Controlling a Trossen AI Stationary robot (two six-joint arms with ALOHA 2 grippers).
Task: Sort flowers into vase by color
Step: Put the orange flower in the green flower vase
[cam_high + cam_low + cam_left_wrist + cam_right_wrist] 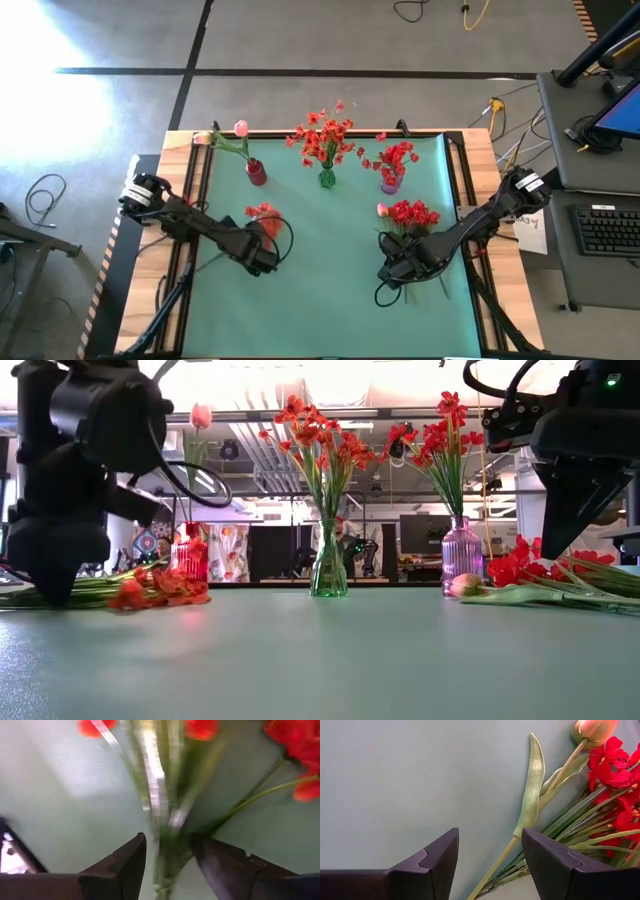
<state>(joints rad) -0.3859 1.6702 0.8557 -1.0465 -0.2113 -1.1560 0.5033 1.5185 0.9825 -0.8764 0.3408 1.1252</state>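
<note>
Loose orange-red flowers (262, 212) lie flat on the green mat at the left (160, 588). My left gripper (265, 250) is low over their green stems (162, 795), open, one finger on each side (169, 842). A pile of deep red flowers (412, 213) and a pink tulip (382, 210) lie at the right (615, 765). My right gripper (392, 270) hangs open above the stem ends (560, 545); the tulip's stem (505, 852) runs between its fingers (490, 837). Along the far side stand a red vase (256, 172), a green vase (327, 178) and a purple vase (390, 183). My left gripper comes from above and straddles the bundle's stems (165, 865), which lie on the mat. The picture is blurred there, and I cannot tell whether a finger touches them.
The red vase holds a pink tulip (240, 128), the green vase orange-red flowers (320, 430), the purple vase deep red ones (445, 435). Bare green mat (330, 290) lies between the arms and toward the near edge. A desk with a keyboard (610, 230) stands right of the table.
</note>
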